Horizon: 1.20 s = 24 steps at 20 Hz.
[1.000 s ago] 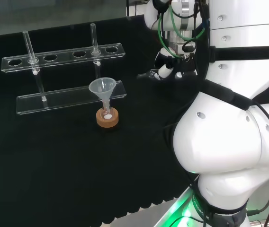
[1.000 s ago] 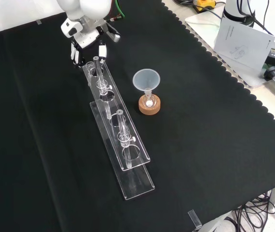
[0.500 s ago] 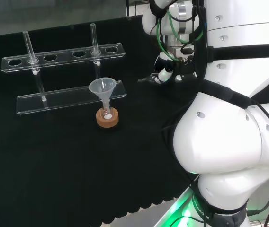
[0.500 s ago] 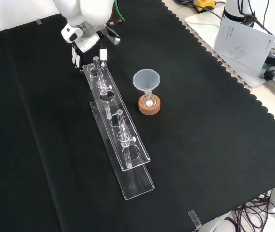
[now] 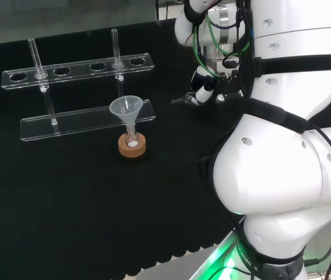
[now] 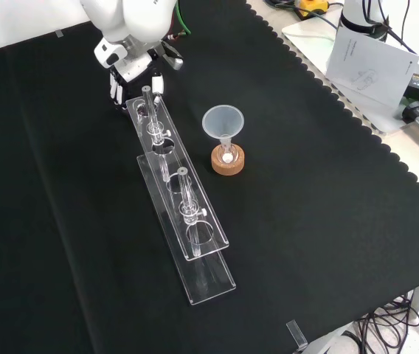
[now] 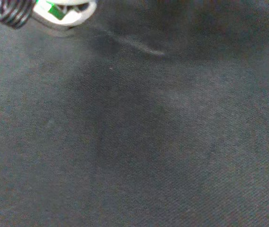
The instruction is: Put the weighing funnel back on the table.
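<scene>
Your robot's hand (image 6: 132, 68) hangs low over bare black cloth (image 6: 47, 147) beyond the tube rack (image 6: 208, 247), likely a set-down spot clear of its 2 tubes. Its grip you cannot tell; a faint clear streak (image 7: 141, 47) at the wrist is not the weighing funnel.

The white arm link (image 6: 132, 16) partly covers the hand (image 6: 131, 65); we cannot tell whether it holds anything.
</scene>
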{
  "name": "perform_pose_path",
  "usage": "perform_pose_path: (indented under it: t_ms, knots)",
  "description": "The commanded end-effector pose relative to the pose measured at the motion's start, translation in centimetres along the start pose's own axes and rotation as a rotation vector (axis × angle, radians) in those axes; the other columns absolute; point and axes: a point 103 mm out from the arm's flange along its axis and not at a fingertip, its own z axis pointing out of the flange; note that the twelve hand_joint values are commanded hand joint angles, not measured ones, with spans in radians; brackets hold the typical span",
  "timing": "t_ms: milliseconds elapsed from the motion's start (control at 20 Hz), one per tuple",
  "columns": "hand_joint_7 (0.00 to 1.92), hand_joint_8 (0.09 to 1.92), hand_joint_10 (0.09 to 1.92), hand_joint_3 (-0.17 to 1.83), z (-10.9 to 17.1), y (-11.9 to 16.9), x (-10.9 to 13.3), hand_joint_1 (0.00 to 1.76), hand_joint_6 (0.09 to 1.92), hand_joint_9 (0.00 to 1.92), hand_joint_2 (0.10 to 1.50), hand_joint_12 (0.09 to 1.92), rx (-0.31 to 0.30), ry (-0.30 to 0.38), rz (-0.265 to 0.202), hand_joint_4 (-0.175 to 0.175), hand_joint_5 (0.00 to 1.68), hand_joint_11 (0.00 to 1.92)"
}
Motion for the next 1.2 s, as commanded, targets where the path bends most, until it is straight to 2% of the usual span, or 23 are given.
perform_pose_path:
  t_ms: [50,250,350,400,500,850,1200]
  knots:
    - [0.74,0.62,0.10,0.57,0.2,-0.1,0.1,1.11,0.64,1.20,0.70,0.95,-0.004,-0.012,0.012,0.175,1.27,0.91]
    - [0.64,0.66,0.09,0.23,0.2,-0.1,-0.3,1.08,0.71,1.15,0.91,1.01,-0.006,-0.004,0.000,0.175,1.17,0.84]
    - [0.57,0.67,0.09,0.12,0.1,-0.2,-0.5,1.01,0.63,1.10,0.92,1.03,-0.007,0.000,-0.007,0.083,1.03,0.79]
    - [0.54,0.67,0.09,0.11,0.1,-0.3,-0.6,0.99,0.59,1.08,0.92,1.04,-0.004,0.002,-0.009,0.056,0.97,0.78]
    - [0.48,0.67,0.09,0.10,0.1,-0.4,-0.6,0.97,0.55,1.03,0.91,1.06,0.001,0.007,-0.016,0.034,0.87,0.73]
    - [0.34,0.65,0.09,0.14,-0.2,-1.1,-0.3,0.92,0.50,0.89,0.81,1.19,0.011,0.008,-0.036,0.020,0.48,0.53]
    - [0.26,0.63,0.09,0.32,-2.4,-2.8,-0.1,0.85,0.27,0.76,0.68,1.29,-0.034,0.021,-0.043,0.019,0.39,0.34]
